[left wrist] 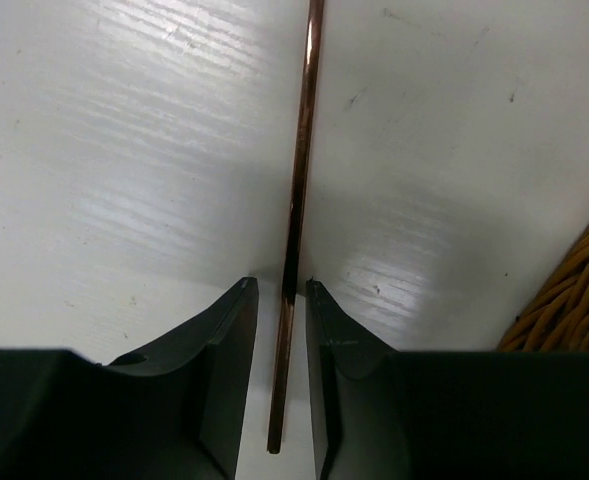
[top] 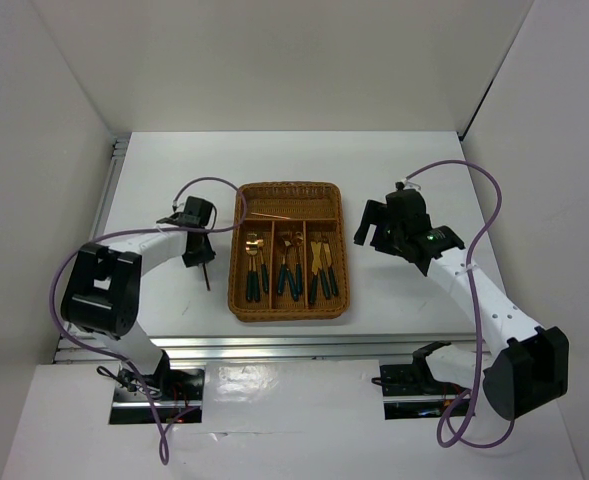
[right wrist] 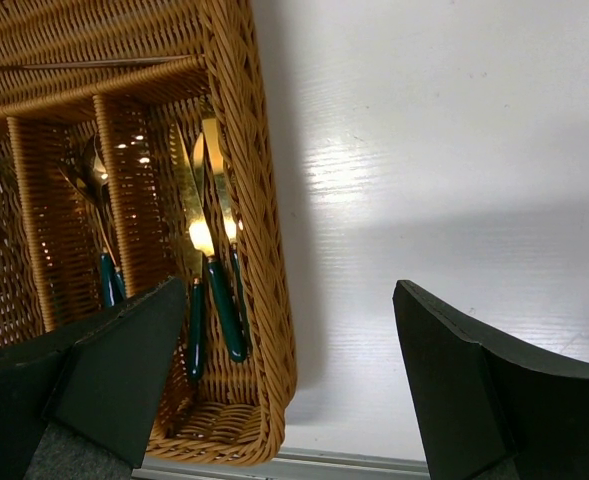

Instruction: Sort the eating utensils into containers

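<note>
Left gripper (left wrist: 282, 290) straddled a chopstick (left wrist: 299, 180) just left of the tray (top: 238, 250). Slim gaps showed either side, so couldn't tell if it was clamped. Right gripper (right wrist: 289, 290) gaped wide beside the tray's right wall, holding nothing. Second chopstick (top: 279, 214) lay in the crosswise slot, cutlery (top: 289, 265) in the long slots.

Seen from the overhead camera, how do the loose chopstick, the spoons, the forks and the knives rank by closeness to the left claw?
1. Loose chopstick, between the left gripper's fingers.
2. Spoons, in the tray's left slot.
3. Forks, middle slot.
4. Knives, right slot.
</note>
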{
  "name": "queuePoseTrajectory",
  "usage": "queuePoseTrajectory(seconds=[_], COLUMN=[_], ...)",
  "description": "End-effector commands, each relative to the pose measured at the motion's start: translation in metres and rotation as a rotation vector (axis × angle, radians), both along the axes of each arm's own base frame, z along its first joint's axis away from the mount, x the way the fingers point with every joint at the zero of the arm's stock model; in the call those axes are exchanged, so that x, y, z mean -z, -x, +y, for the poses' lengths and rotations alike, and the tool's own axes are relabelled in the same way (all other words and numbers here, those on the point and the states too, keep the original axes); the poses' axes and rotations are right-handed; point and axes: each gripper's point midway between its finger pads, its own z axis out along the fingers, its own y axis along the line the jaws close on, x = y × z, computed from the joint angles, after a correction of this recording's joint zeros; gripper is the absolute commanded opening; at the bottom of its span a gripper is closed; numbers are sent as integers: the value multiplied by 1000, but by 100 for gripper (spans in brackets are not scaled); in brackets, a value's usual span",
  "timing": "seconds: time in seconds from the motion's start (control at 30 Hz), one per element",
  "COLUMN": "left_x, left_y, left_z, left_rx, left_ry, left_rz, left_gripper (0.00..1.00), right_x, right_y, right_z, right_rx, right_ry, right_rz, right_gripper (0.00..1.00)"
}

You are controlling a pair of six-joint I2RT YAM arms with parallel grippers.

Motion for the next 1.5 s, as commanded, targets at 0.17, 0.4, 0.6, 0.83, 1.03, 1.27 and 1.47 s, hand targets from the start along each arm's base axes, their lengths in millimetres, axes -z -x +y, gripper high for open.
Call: queuePoseTrajectory(seconds=[0.17,0.4,0.6,0.83,1.03,1.27,1.47], left_x=[20,18,0,-76,-129,-182,-216], left_y=[2,3,3,-18,-23,-34,-55], left_z=[1,2,7,-9,-32,-81,-118], left_rx=[2,2,-10,49,88,123,-12], left_ry=[-17,-17,-22,46,124,328,528], left_rz=[62,63,46,-123,-256,-423,-591], left_gripper=[27,14,12,12,13,16,16], right_x=[-4,-2,-2,-5,-12,-23,-31], right_y=[-9,-9,-9,-11,-11,-10,-8], right_z=[-5,-5,-5,-6,-10,-20,-25], right_rx=[19,19,19,26,49,93,130], right_ry=[19,22,22,25,25,27,24], right_rz=[-40,-31,-31,-42,-65,-101,-127], right_gripper=[92,92,92,92,92,92,92])
